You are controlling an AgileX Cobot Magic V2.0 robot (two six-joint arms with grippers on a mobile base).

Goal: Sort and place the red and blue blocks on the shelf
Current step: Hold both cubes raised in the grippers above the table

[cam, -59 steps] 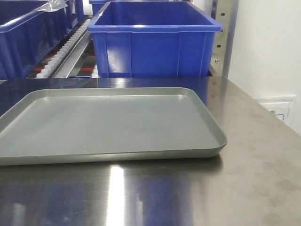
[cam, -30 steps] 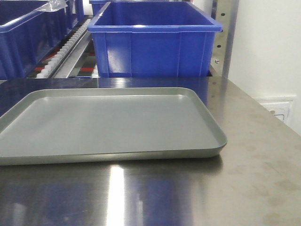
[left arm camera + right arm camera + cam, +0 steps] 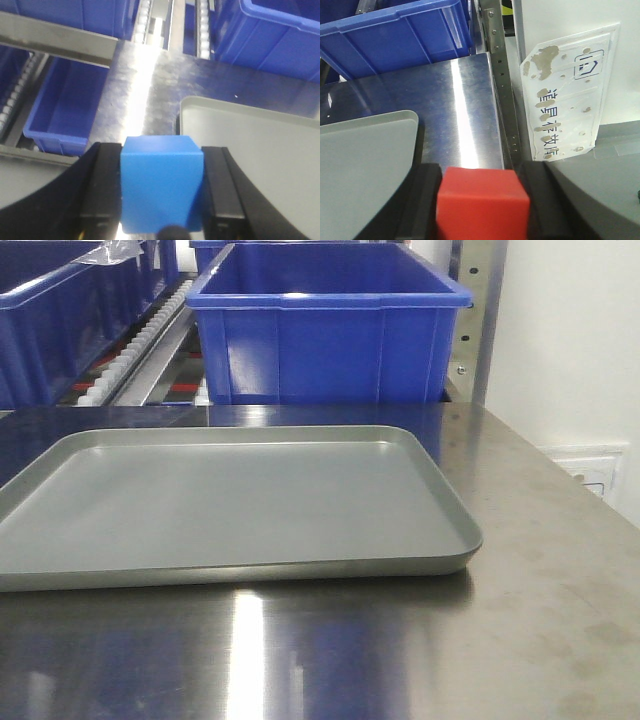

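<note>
The left gripper was closed on the blue block, its black fingers pressed flat to two opposite sides. The block hung above the table, over the strip left of the far left corner of the tray, clear of the tray. Beyond lay the shelf, its flat rail crossing the upper left of that view; blue bins sat on white rollers behind it, and a lower bin showed left of the table.

The right gripper clamped the red block the same way, between two black fingers; that block hung near the table's right edge, beside the tray's far right corner and apart from it. A perforated upright ran along that edge; the white wall beyond it carried a clear label with dark characters.

From the front, the tray lay flat on the table, its far edge near the table's back edge; one bin stood on the shelf just behind that edge, and a second at the far left.
</note>
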